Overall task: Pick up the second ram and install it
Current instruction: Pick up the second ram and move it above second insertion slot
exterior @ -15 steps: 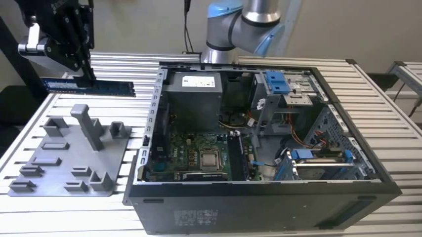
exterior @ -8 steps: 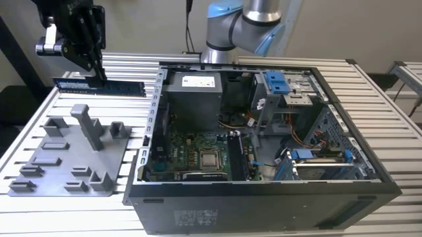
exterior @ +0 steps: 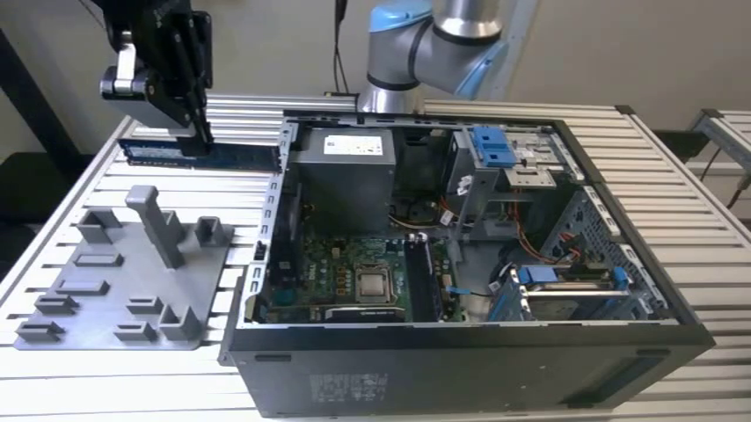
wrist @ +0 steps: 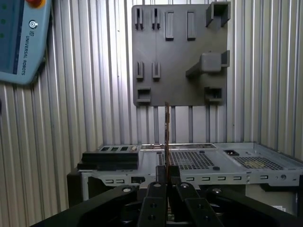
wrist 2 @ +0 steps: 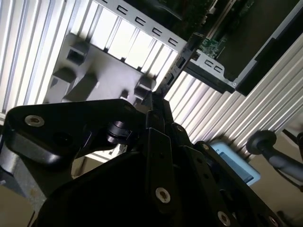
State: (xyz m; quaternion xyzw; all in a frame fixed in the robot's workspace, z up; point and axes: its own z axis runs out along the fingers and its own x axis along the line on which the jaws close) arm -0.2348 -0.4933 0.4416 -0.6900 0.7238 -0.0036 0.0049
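Jaws clamp the second ram (exterior: 206,152) by its upper edge. It hangs level above the counter (exterior: 65,198), beside the open computer case (exterior: 470,360), near the grey tray (exterior: 112,303).

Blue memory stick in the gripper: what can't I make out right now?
- Slim dark blue memory stick: in the exterior view the black gripper covers part of it; the first wrist view shows it edge-on, so its faces are hidden.
- Memory slots in the black metal computer case: exterior view, too small and dark to tell which is free.
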